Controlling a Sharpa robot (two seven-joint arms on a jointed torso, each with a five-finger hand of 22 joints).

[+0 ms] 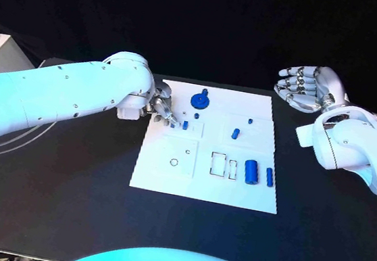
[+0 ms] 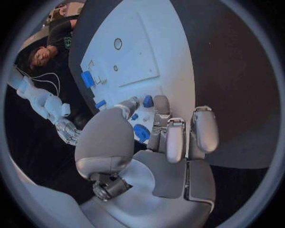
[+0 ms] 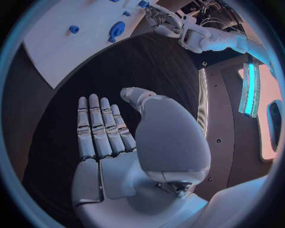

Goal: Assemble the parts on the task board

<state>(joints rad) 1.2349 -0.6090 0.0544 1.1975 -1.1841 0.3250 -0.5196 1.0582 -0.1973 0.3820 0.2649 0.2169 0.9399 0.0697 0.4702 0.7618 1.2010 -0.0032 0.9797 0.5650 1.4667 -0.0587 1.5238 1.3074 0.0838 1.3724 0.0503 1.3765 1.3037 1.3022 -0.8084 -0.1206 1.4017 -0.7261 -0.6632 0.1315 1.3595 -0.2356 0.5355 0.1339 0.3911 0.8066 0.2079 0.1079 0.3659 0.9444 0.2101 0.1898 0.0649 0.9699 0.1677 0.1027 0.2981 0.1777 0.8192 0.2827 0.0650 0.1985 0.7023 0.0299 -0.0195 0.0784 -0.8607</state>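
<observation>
Clearly the left hand (image 1: 160, 106) is hovering, fingers apart and holding nothing, at the task board's (image 1: 166, 178) left edge, the small blue peg (image 1: 185, 125) standing upright just beside its fingertips, while the right hand (image 1: 305, 87) is waiting open well off the board.

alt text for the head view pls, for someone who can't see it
Seen from above, a white task board lies mid-table on a black table with small blue parts on it. The left hand reaches over the board's far left edge, by a small blue part. The right hand hangs open, off the board's far right corner.
</observation>
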